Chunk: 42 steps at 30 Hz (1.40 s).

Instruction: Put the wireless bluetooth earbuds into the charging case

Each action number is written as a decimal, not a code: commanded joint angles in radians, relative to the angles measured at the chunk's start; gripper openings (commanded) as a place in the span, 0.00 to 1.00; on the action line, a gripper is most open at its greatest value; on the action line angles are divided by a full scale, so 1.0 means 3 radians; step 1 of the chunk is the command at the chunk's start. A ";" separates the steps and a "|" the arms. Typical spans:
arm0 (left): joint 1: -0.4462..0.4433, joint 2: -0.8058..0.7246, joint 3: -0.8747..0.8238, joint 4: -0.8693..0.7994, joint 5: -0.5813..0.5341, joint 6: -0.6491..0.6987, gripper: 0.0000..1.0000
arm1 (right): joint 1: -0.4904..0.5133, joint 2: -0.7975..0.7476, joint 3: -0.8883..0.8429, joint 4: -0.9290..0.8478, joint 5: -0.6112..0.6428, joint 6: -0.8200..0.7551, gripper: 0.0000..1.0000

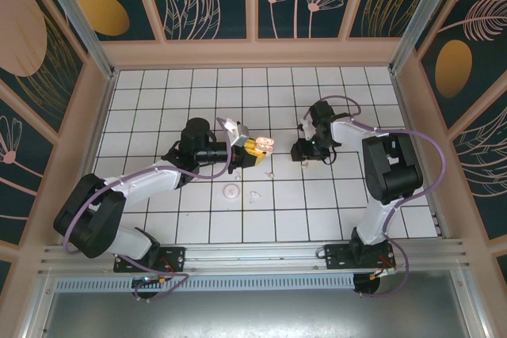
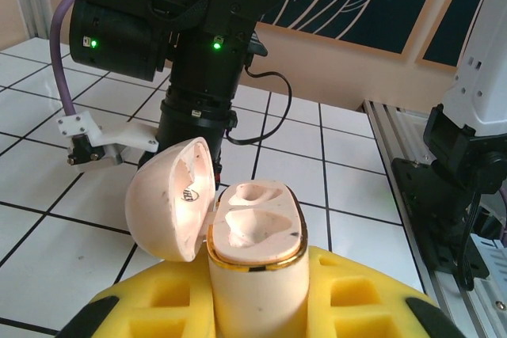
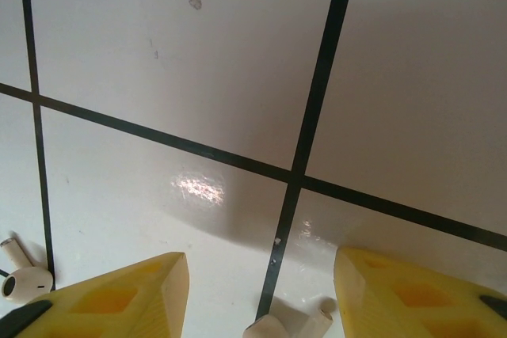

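My left pads [image 2: 321, 271] look like matt yellow foam, slightly porous. The charging case [image 2: 253, 282] is smooth pale pink plastic with a shiny gold metallic rim, and the inside of its lid is satin. My right pads [image 3: 127, 298] are the same matt foam; the table tiles [image 3: 158, 77] are glossy white with dull dark grout; the earbud [image 3: 28, 282] is smooth glossy cream plastic.

I count one charging case [image 2: 255, 235] and two earbuds [image 3: 25, 281] — one at the lower left of the right wrist frame, the other earbud [image 3: 295, 327] at its bottom edge. There's also one white disc [image 1: 231, 190] and, just beside it, two small pale bits [image 1: 253, 195] I can't identify.
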 commanded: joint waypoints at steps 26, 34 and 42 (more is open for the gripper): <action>0.0024 -0.0134 0.0147 -0.0182 -0.0001 0.0164 0.17 | 0.0256 -0.0322 0.0235 -0.1116 0.0452 0.0357 0.48; 0.0023 -0.0135 0.0153 -0.0198 -0.0013 0.0181 0.17 | 0.0309 -0.0264 0.0466 -0.1100 0.0538 0.0588 0.46; 0.0025 -0.0124 0.0153 -0.0217 -0.0010 0.0192 0.17 | 0.0349 -0.0115 0.0431 -0.0933 0.0434 0.0694 0.45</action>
